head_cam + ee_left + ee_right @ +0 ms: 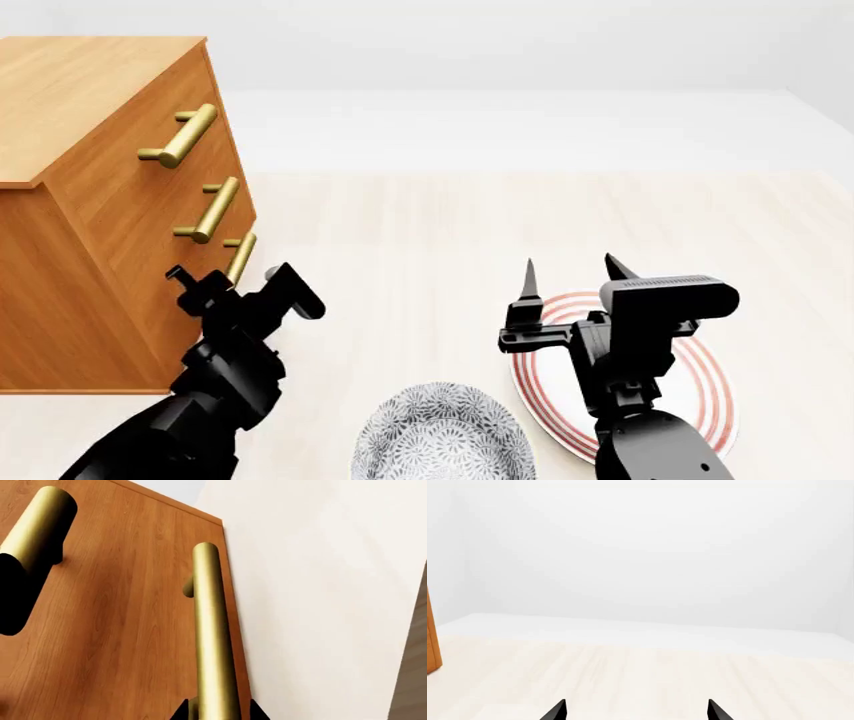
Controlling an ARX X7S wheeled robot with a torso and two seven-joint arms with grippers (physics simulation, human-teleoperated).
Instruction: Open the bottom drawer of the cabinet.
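Two brass handles fill the left wrist view, set on the cabinet (pixel 120 630) front. The nearer handle (pixel 215 645) runs down between the left gripper (pixel 217 714) tips, dark points on either side of the bar; whether they press it cannot be told.

Head view: cabinet (pixel 80 250) at left, three handles stacked. Bottom drawer (pixel 200 300) lowest, flush with the front, its handle (pixel 242 256) just above the left gripper (pixel 230 282). Left gripper sits at that handle, fingers apart. Right gripper (pixel 567 275) hangs over a red-ringed plate (pixel 707 400), fingers spread wide, holding nothing. Patterned bowl (pixel 441 440) sits near, between the arms.

Right wrist view: two dark fingertips (pixel 556 711) well apart, pale floor (pixel 640 680) ahead, sliver of cabinet (pixel 431 640) at the edge.
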